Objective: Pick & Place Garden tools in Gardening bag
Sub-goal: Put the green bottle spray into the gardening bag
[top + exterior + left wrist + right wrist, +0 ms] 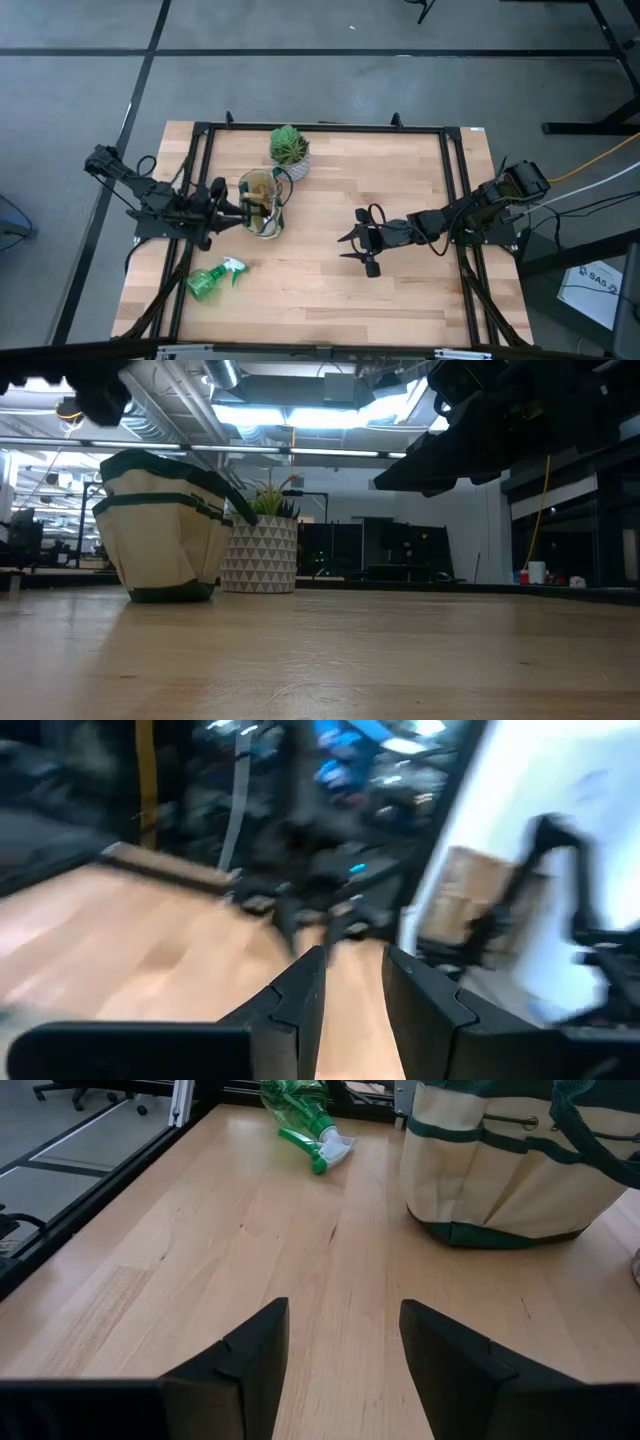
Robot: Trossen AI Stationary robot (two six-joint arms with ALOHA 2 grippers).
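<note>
The cream gardening bag with green trim stands on its base at the table's left middle. Brown-handled tools show inside it in the high view. The green spray bottle lies on its side near the front left corner; the right wrist view shows the spray bottle beside the bag. My left gripper reaches level over the bag's left rim. Its fingers stand apart in the blurred left wrist view with nothing seen between them. My right gripper hovers open over the table's middle, empty.
A potted green plant in a white patterned pot stands just behind the bag. A black frame runs along the table's edges. Bare wood lies between the bag and my right gripper and along the front.
</note>
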